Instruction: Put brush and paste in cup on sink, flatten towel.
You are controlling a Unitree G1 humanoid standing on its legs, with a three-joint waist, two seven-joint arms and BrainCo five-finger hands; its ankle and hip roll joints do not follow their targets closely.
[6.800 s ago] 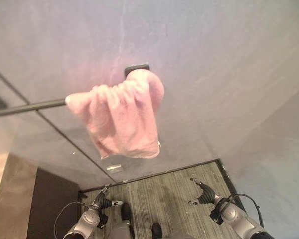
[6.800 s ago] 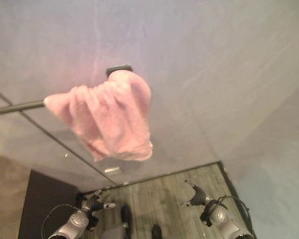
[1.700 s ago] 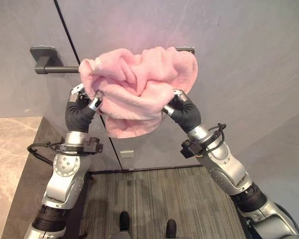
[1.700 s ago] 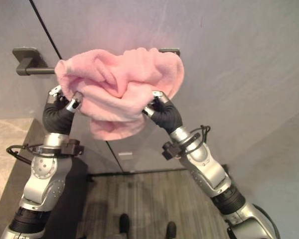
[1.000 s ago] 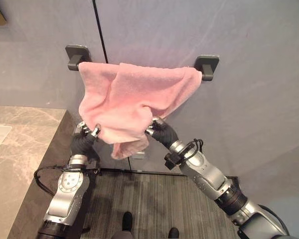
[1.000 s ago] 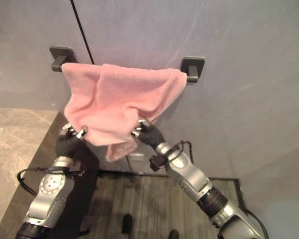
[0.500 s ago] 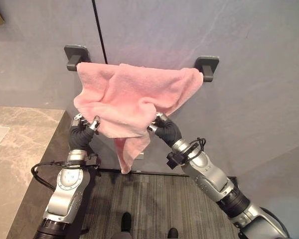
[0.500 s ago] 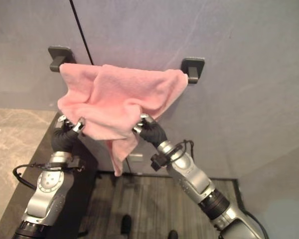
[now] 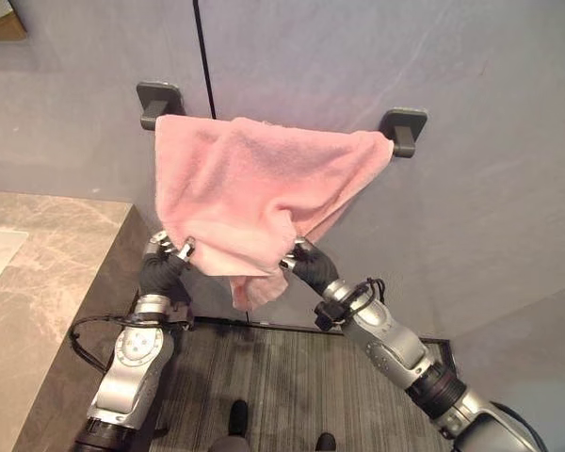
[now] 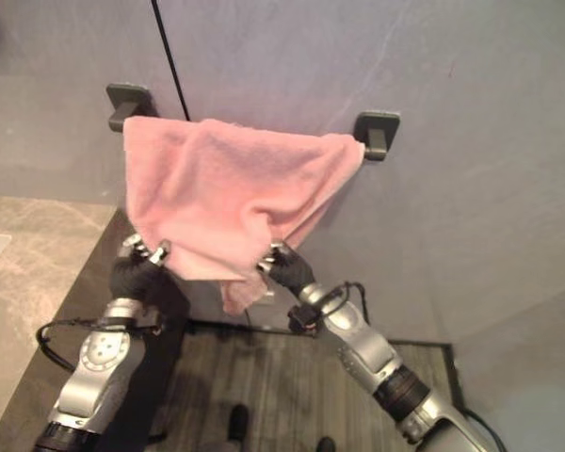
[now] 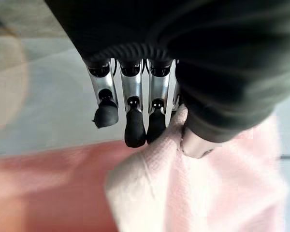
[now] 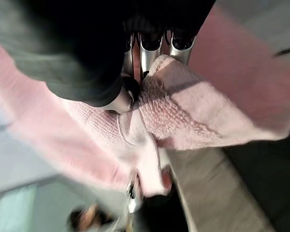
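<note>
Grey wall, dark towel bar (image 9: 403, 128): pink towel (image 9: 254, 193) draped across it, mostly spread, lower edge bunched. Left hand (image 9: 166, 256) and right hand (image 9: 299, 261) each pinch that lower edge. Flattening appears nearly finished.

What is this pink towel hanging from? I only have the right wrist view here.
Observer: The towel hangs spread between two dark wall brackets.
Operator: Is the other hand on it too?
Observer: Yes, the left hand pinches the lower left edge, fingers against thumb.
Operator: Does it hang flat?
Observer: Not quite: a bunched fold hangs below the lower edge.
</note>
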